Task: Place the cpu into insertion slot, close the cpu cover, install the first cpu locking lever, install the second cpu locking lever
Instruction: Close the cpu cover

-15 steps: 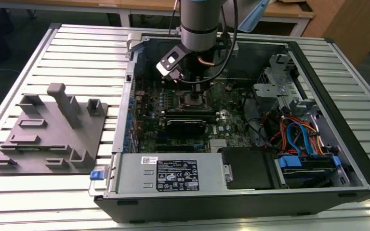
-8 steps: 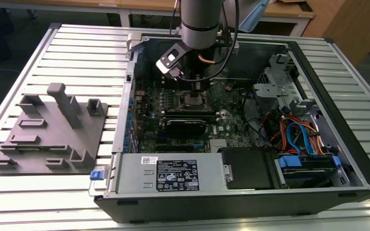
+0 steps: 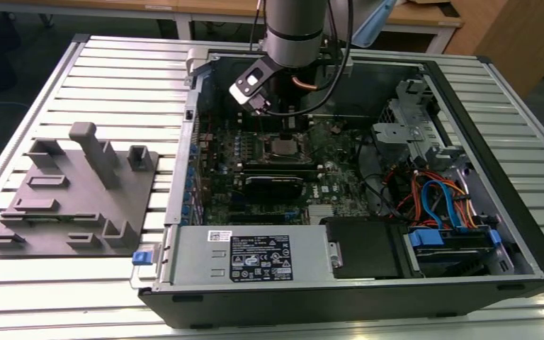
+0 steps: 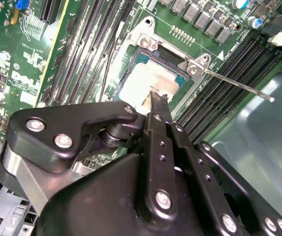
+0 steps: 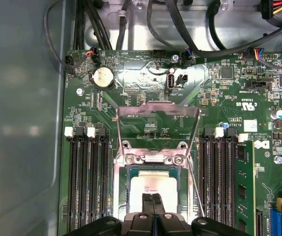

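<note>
**Cpu [image 5: 153, 183] sits in the insertion slot [image 5: 153, 168], cover not yet down: step one looks all but done.**
Your pincer [image 5: 152, 197], tips pressed together and pinching nothing, hovers at the cpu's pale top. The first wrist view gives you the cpu cover [image 5: 158, 104] standing open behind the slot. The second wrist view gives you a locking lever [image 4: 239, 86] jutting free. Closing likely calls for clearing the window first.

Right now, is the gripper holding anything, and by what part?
Nothing. The gripper is shut empty, tips over the cpu lying in the insertion slot.
</note>
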`<action>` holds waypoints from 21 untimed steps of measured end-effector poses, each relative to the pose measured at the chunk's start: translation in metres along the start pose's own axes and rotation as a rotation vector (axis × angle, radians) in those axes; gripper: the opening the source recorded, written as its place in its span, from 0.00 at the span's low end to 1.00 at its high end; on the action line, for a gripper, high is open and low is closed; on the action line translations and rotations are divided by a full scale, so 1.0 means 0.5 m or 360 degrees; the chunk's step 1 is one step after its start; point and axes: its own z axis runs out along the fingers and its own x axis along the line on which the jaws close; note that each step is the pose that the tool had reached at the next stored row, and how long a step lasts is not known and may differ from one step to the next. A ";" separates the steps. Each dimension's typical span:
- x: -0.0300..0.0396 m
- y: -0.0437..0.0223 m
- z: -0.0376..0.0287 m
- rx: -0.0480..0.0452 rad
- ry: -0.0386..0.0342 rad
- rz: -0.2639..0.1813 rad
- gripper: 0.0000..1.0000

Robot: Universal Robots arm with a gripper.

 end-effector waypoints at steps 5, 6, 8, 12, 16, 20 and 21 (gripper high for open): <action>0.000 0.004 0.000 0.0008 0.0000 0.0000 0.10; 0.000 0.005 0.000 0.0014 0.0000 0.0000 0.10; 0.000 0.006 0.000 0.0019 0.0000 0.0000 0.10; 0.000 0.006 0.000 0.0019 0.0000 0.0000 0.10; 0.000 0.006 -0.004 0.0019 0.0000 0.0000 0.10; 0.000 0.007 -0.007 0.0019 0.0000 0.0000 0.10; 0.000 0.007 -0.007 0.0019 0.0000 0.0000 0.10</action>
